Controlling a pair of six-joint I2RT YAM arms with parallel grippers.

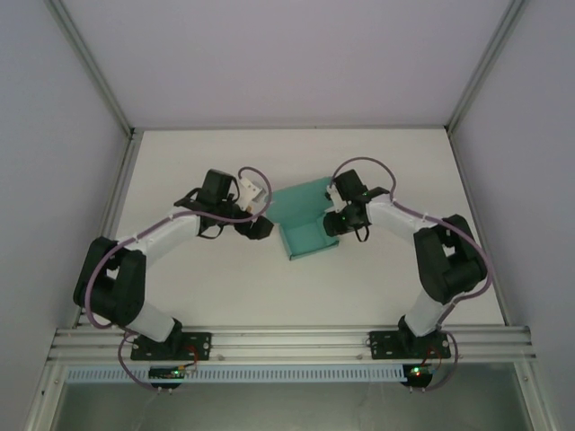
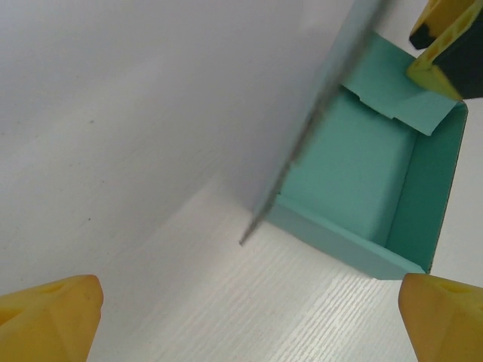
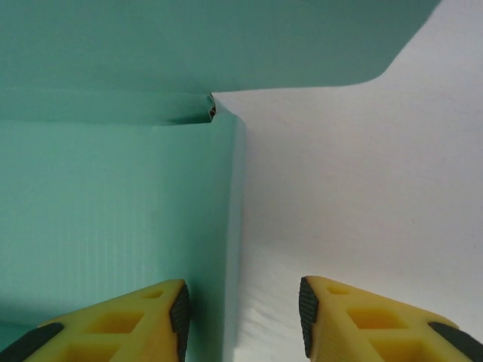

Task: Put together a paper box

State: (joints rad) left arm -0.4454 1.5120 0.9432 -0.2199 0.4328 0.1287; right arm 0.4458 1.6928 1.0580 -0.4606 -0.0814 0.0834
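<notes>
Top external shows paper box (image 1: 305,235) between wide-open left pincer (image 1: 266,225) and right pincer (image 1: 330,224), part-open astride its wall.

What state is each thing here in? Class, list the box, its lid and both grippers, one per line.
paper box: partly assembled, walls upright, top open.
lid panel: not folded over the box.
left gripper: wide open, holding nothing, beside the box.
right gripper: partly open, jaws either side of a box wall, not clamped on it.
</notes>
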